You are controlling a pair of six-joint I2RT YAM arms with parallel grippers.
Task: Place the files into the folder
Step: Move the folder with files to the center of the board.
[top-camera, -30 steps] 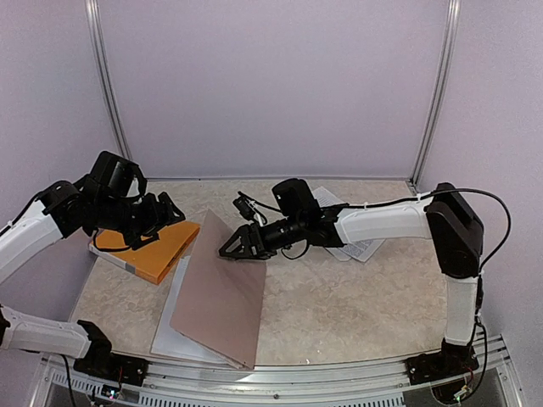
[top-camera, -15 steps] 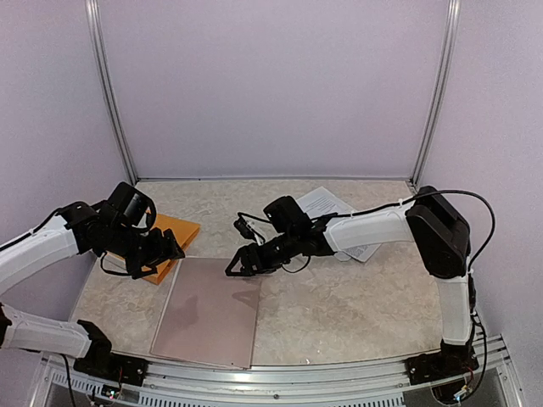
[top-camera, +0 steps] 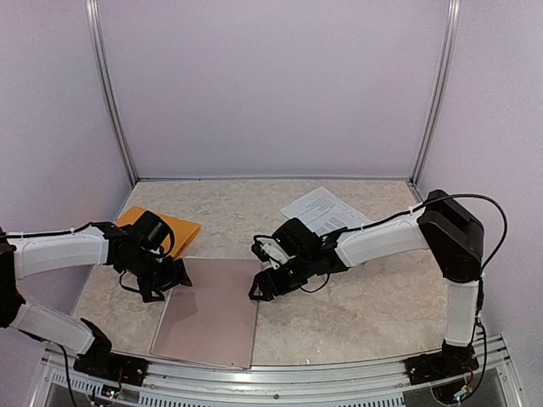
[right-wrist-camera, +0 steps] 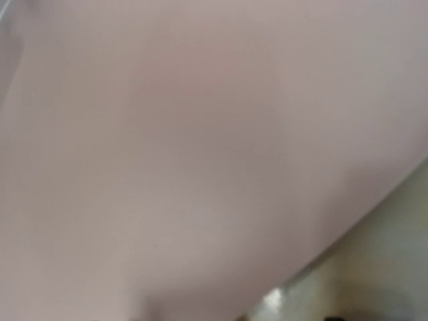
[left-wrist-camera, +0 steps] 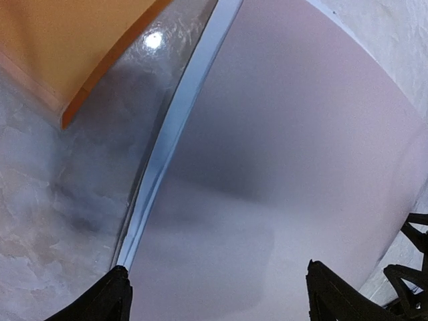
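Folder (top-camera: 208, 309) lies shut and flat. Printed sheets (top-camera: 322, 210) sit behind it to the right; the cover has just been shut, so the job looks nearly done. Left gripper (top-camera: 168, 284) at the folder's left edge and right gripper (top-camera: 265, 287) at its right edge are both spread wide, holding nothing.

Print on the white paper sheets (top-camera: 321, 209) near the marbled table's (top-camera: 373, 297) far edge is too small to read.

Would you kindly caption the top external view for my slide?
Left tool and right tool flank the closed folder; printed sheets lie beyond.
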